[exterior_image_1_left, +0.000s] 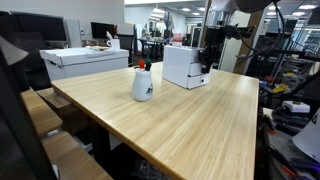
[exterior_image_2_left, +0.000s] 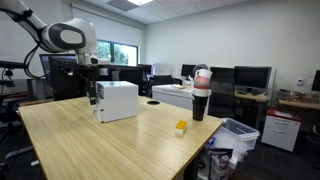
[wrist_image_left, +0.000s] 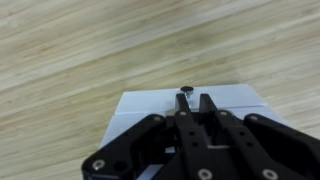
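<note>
Counted on the one wooden table (exterior_image_1_left: 200, 120): one white box (exterior_image_1_left: 185, 67), one white jar holding pens, one upright black container (exterior_image_1_left: 143, 84) with a white and red top, one small yellow block (exterior_image_2_left: 181, 127); four loose things in all. Yellow block found in an exterior view only; not made out elsewhere. Counted on the robot: one arm (exterior_image_2_left: 60, 38), one gripper (wrist_image_left: 193, 98), two fingers (wrist_image_left: 183, 108). Fingers drawn together, only a thin slit between the tips; a small thing most likely clamped in that slit. Gripper poised at the drawer front of the white box (wrist_image_left: 235, 100) in the wrist view, tips pointing down; seen close against one side of the box in both exterior views, gripper (exterior_image_1_left: 205, 66) and gripper (exterior_image_2_left: 96, 93). One small dark round knob (wrist_image_left: 187, 90) noted on the drawer front at the fingertips; free just beyond them. White box (exterior_image_2_left: 117, 100) standing flat and upright on the table, toward the end nearest the arm; well apart from the container (exterior_image_2_left: 201, 95) and from the yellow block. Container standing upright near a table edge; yellow block lying near it, not touching. Off the table: one second white machine (exterior_image_1_left: 85, 60) on a neighbouring desk; several dark monitors (exterior_image_2_left: 250, 75) along the far desks, exact count not readable.
</note>
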